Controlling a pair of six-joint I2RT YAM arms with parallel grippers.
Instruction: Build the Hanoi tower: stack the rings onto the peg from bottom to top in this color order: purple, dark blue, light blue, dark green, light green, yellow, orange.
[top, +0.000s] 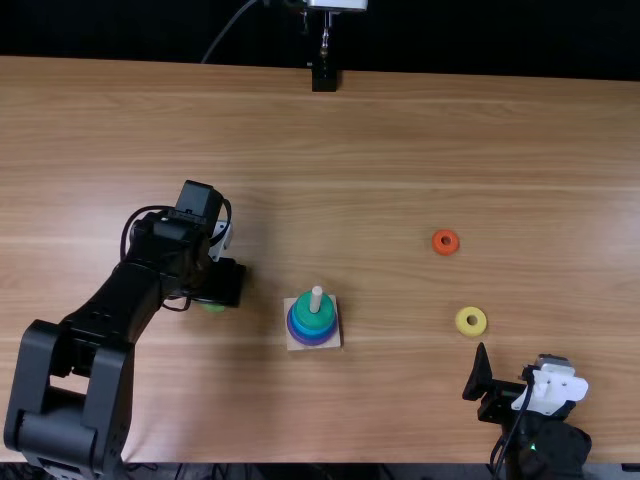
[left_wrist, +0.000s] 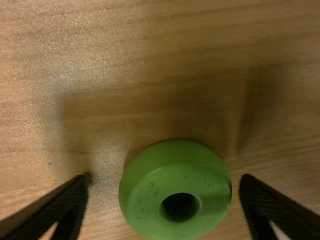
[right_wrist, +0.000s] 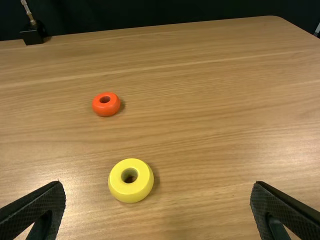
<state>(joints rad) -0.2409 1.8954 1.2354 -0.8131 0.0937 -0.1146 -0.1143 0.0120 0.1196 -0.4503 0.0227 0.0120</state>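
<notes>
Pincer on my left arm (top: 222, 282) is partly open, folks, hanging over the left part of the counter (top: 390, 130) with nothing in its grip. In its own wrist view the light green ring (left_wrist: 175, 172) shows between the two spread fingers, with a gap on each side, so neither one is touching it. The ring lies flat on the wood, hole up. I can't tell if the tips are down level with it or a bit above. From the top view I just get a sliver of green poking out at the gripper's near side.

Next over, toward the middle, is the square base (top: 334, 341) with the pale peg (top: 316, 297) standing upright. Purple ring (top: 313, 343) is at the bottom, dark green ring (top: 314, 318) on top, and the tip of the peg sticks out above. There's blue sandwiched between; looks like both blues to me, but they kinda blend from that angle, so don't quote me.

Right of the peg, well apart from it, the yellow ring (top: 470, 321) sits flat near my right pincer (top: 513, 370), which is also open and empty. Orange ring (top: 445, 242) lies farther back, behind the yellow and slightly left.
</notes>
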